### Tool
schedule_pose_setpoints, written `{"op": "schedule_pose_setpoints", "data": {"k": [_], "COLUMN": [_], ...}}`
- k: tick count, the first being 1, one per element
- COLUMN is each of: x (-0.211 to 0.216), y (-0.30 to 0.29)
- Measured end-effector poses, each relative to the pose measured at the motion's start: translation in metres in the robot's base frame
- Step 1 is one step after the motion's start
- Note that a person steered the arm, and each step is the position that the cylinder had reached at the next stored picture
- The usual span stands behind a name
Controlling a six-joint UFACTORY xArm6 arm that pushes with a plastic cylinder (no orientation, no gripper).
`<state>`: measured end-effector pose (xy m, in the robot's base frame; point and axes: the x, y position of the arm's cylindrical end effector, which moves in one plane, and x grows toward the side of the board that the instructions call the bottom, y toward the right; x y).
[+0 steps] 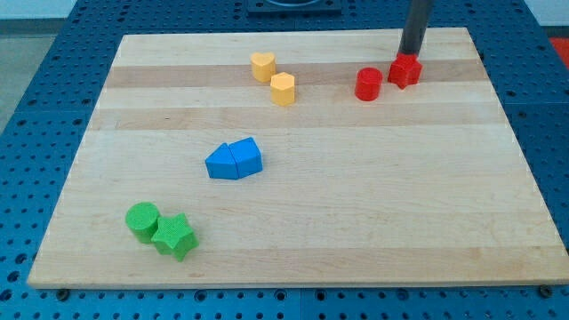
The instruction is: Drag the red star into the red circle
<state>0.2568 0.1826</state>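
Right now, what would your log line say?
tip: behind red star | star: right of red circle, nearly touching | push: unfinished

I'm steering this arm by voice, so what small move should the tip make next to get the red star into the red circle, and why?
Probably a short push toward the view's left. My tip sits at the top-right side of the red star, and the red circle lies just left of the star, slightly lower, with only a thin gap between them.
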Motion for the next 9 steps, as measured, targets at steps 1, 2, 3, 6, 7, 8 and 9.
{"op": "schedule_pose_setpoints", "data": {"k": [1,2,3,6,7,8,9], "x": [0.029,0.034,0.034,0.036,0.038,0.048,0.048], "y": [-0.008,-0.009,0.007,0.072,0.063,0.03,0.025]}}
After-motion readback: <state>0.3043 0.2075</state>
